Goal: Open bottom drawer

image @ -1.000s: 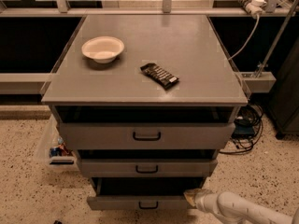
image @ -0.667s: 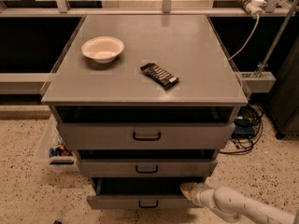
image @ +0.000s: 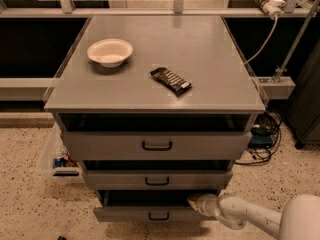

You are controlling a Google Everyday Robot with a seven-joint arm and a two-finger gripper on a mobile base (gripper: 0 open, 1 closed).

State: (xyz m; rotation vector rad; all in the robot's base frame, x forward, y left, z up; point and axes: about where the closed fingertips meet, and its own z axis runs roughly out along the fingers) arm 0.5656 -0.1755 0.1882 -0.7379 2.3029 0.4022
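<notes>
We found the bottom drawer (image: 125, 214) at six o'clock in the view, the lowest of three grey fronts beneath the counter (image: 160, 39). Its small black loop handle (image: 158, 216) sat at the centre of the face. We judged it stiff sheet metal, sturdy and fairly heavy, likely to slide straight out on runners. The loop or the front's top lip looked like the places to take hold.

The tool (image: 196, 203) sat at the front's upper right edge, at two o'clock from the handle, in the dark gap under the middle drawer (image: 200, 179). It was shut.

Speckled floor (image: 30, 209) toward six o'clock gave room for the pull. A bowl (image: 110, 52) and a dark wrapped bar (image: 170, 80) rested on the counter, well apart from the work.
</notes>
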